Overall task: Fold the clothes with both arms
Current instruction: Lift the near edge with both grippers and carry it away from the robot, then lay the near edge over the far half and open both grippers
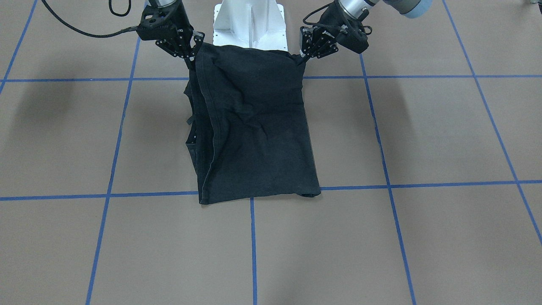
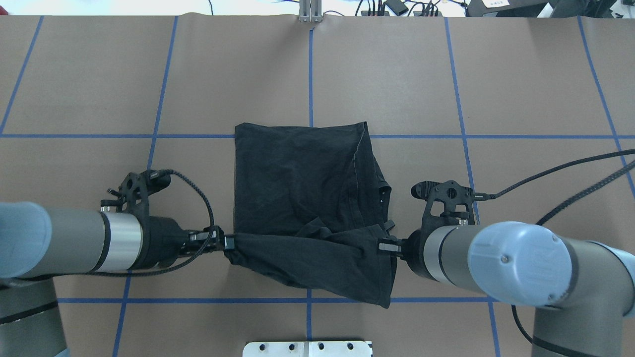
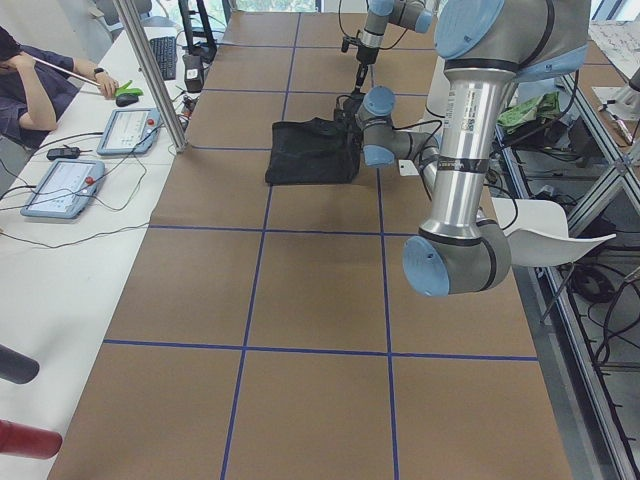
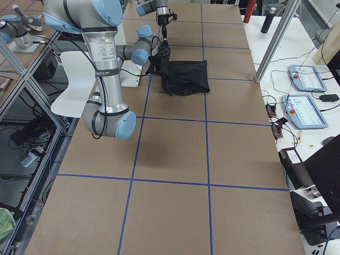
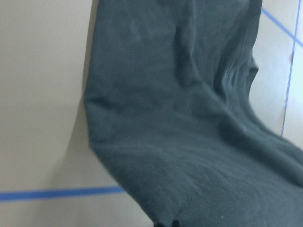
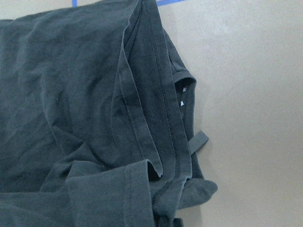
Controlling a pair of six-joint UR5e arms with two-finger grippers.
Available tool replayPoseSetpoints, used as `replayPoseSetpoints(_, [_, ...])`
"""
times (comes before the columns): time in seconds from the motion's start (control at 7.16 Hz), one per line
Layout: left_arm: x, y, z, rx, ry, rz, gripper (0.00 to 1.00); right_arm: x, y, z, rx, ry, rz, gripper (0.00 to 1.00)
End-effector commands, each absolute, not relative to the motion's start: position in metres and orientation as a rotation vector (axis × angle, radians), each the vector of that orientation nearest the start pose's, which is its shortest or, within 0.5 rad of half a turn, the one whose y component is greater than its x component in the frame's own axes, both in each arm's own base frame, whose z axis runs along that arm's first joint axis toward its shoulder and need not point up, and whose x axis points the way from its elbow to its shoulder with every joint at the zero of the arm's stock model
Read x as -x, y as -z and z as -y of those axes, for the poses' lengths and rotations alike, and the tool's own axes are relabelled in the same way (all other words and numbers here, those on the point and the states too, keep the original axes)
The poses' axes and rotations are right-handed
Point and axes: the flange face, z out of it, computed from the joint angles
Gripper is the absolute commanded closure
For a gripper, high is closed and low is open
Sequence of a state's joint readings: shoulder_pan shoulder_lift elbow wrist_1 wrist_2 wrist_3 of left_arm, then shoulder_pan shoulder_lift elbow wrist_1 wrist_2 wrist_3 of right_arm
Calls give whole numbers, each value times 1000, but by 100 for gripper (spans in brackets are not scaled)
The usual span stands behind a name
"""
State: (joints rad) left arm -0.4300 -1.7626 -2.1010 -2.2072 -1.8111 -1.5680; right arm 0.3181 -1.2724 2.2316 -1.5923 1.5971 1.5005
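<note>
Black cotton, plain side up, strung between my two arms! The T-shirt (image 2: 297, 183) has its near edge lifted off the brown surface (image 2: 74, 74). The rest slopes away and lies flat, its far hem running right along a blue tape line (image 2: 421, 136).

My left arm (image 2: 74, 243) comes in low, and its jaws are clamped tight on the near left corner of the shirt. My right arm (image 2: 521, 272) mirrors it, jaws pinched closed on the near right corner. Between the two corners the cloth sags in a loose fold on the side of the white pedestal (image 2: 307, 347).

On my right side a sleeve (image 2: 382, 188) pokes out past the folded-in edge. My right wrist camera shows stitched hems stacked there, and a short strip of fabric (image 6: 199, 140) lying out on the surface. My left wrist camera shows creased black cloth dropping away, with brown surface beside it.
</note>
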Motion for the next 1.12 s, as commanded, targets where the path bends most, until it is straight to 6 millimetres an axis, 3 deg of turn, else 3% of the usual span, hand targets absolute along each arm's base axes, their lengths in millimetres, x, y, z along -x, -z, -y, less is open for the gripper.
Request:
replayPoseSetpoints(0.0, [-411,-244,348,-168,210,-1327,100,450,-217,328,-172,-257,904,100])
replayPoseSetpoints(0.42, [-414,-261,406,-247,235,-1259,100,464,-215,400,-207,-291,847,100])
replayPoseSetpoints(0.7, [-419,-271,437,-281,245,-1218,100,460,-222,430,-232,-293,812,100])
replayPoseSetpoints(0.98, [-449,-279,467,-285,246,-1182,100,492,-209,459,-231,-300,787,100])
